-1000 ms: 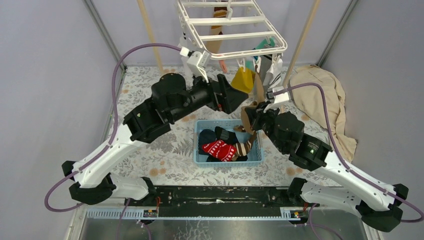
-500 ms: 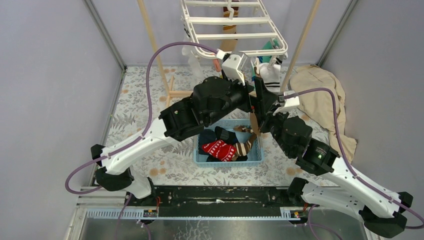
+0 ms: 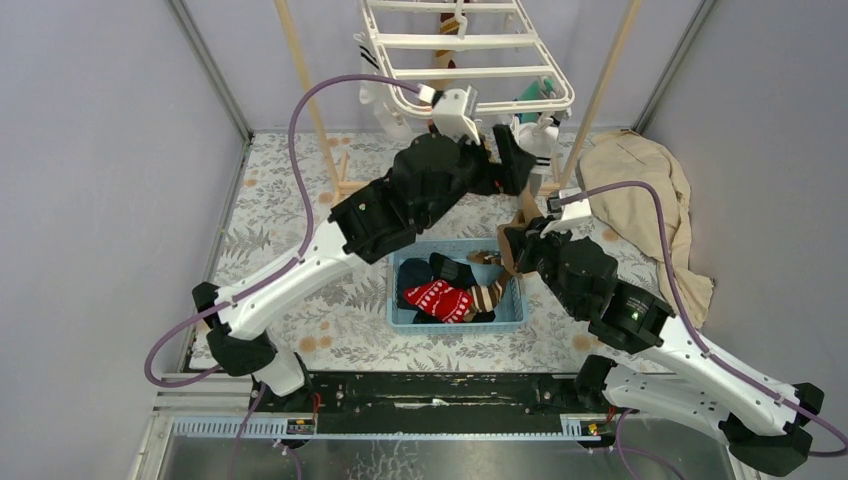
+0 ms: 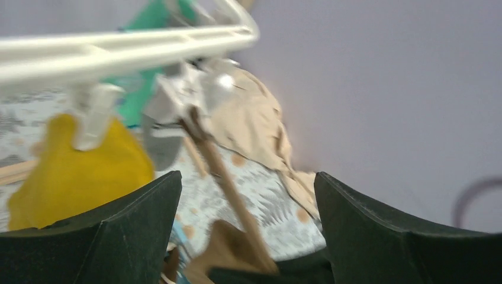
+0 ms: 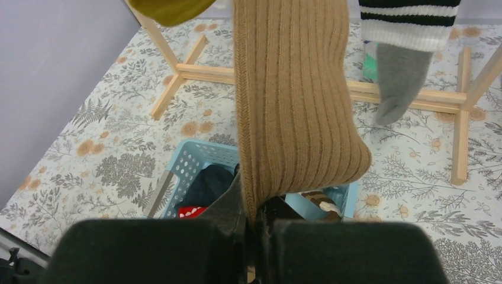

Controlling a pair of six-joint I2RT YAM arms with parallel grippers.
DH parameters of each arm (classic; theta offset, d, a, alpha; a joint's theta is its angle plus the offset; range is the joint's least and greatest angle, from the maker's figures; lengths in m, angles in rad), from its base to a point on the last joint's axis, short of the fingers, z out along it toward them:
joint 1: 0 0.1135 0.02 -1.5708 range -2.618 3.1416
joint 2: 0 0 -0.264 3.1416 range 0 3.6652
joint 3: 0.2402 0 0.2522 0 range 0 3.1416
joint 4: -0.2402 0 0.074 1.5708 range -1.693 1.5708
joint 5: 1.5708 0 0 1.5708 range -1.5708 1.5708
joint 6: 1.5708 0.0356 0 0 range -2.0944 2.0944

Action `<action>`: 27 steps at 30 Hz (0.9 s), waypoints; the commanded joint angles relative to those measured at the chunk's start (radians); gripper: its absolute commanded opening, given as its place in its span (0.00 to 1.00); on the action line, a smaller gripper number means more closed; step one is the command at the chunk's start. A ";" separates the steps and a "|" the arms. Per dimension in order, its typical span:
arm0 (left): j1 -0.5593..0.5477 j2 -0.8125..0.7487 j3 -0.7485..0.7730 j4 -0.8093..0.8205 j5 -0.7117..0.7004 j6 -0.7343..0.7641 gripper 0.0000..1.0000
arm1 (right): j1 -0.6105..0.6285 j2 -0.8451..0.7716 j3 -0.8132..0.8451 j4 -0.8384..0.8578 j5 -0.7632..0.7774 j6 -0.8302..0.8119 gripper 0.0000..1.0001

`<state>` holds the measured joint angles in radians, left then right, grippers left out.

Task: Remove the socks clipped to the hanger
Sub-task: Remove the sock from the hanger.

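I see a table (image 3: 270, 200) covered in a floral print, with a pale wooden rack (image 3: 600, 90) standing at its far side. A white hanger (image 3: 470, 42) hangs above the far centre, with socks (image 3: 541, 140) clipped along its near edge. A beige cloth (image 3: 640, 200) lies crumpled at the right. A blue basket (image 3: 392, 300) sits near centre, holding a red patterned sock (image 3: 438, 298), a brown-striped sock (image 3: 488, 295) and dark ones.

My left gripper (image 4: 247, 183) is raised just below the hanger's near edge, its fingers wide apart and holding nothing. A yellow sock (image 4: 77, 165) hangs from a clip (image 4: 89, 118) to its left.

My right gripper (image 5: 256, 228), above the basket, has its fingers pressed together on the lower end of a tan ribbed sock (image 5: 290, 89), which stretches up toward the hanger. A black-and-white striped sock (image 5: 408, 23) with a grey end hangs to its right.
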<state>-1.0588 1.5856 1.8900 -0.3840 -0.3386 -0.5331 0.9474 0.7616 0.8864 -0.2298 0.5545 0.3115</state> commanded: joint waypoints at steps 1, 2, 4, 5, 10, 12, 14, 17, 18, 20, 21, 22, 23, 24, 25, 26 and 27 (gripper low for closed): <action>0.063 0.014 -0.009 0.078 -0.116 -0.033 0.89 | 0.011 -0.039 0.000 0.044 -0.040 -0.038 0.00; 0.066 0.004 -0.018 0.088 -0.116 -0.034 0.90 | 0.011 -0.045 -0.002 0.042 -0.039 -0.038 0.00; 0.065 -0.013 -0.040 0.113 -0.112 -0.037 0.90 | 0.011 -0.054 -0.002 0.036 -0.040 -0.039 0.00; 0.066 -0.009 -0.038 0.116 -0.108 -0.037 0.90 | 0.011 -0.057 -0.003 0.035 -0.042 -0.040 0.00; 0.064 0.063 0.024 0.104 -0.079 -0.054 0.89 | 0.011 -0.055 -0.003 0.033 -0.051 -0.040 0.00; 0.064 0.080 0.034 0.117 -0.074 -0.063 0.88 | 0.011 -0.053 -0.003 0.034 -0.056 -0.037 0.00; 0.062 0.095 0.044 0.126 -0.076 -0.069 0.88 | 0.011 -0.051 -0.001 0.034 -0.062 -0.034 0.00; 0.062 0.113 0.056 0.137 -0.086 -0.078 0.88 | 0.011 -0.050 0.000 0.036 -0.069 -0.031 0.00; 0.062 0.116 0.057 0.142 -0.092 -0.080 0.88 | 0.011 -0.050 -0.001 0.036 -0.072 -0.030 0.00; 0.062 0.122 0.052 0.151 -0.108 -0.084 0.88 | 0.011 -0.050 -0.001 0.037 -0.074 -0.027 0.00; 0.062 0.122 0.048 0.159 -0.115 -0.086 0.88 | 0.011 -0.048 0.000 0.037 -0.077 -0.028 0.00; 0.062 0.120 0.042 0.169 -0.124 -0.089 0.88 | 0.011 -0.050 -0.001 0.037 -0.079 -0.025 0.00; 0.062 0.118 0.031 0.182 -0.130 -0.092 0.88 | 0.011 -0.050 -0.001 0.036 -0.079 -0.024 0.00; 0.062 0.116 0.022 0.194 -0.137 -0.096 0.88 | 0.011 -0.050 -0.001 0.035 -0.079 -0.025 0.00; 0.062 0.114 0.013 0.207 -0.144 -0.101 0.88 | 0.011 -0.050 -0.003 0.035 -0.081 -0.025 0.00; 0.062 0.114 0.006 0.219 -0.150 -0.104 0.87 | 0.010 -0.051 -0.004 0.035 -0.083 -0.023 0.00; 0.062 0.115 0.000 0.232 -0.155 -0.106 0.87 | 0.011 -0.053 -0.005 0.035 -0.083 -0.023 0.00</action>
<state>-0.9932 1.7168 1.9045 -0.2878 -0.4328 -0.6147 0.9527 0.7158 0.8810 -0.2283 0.4973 0.2867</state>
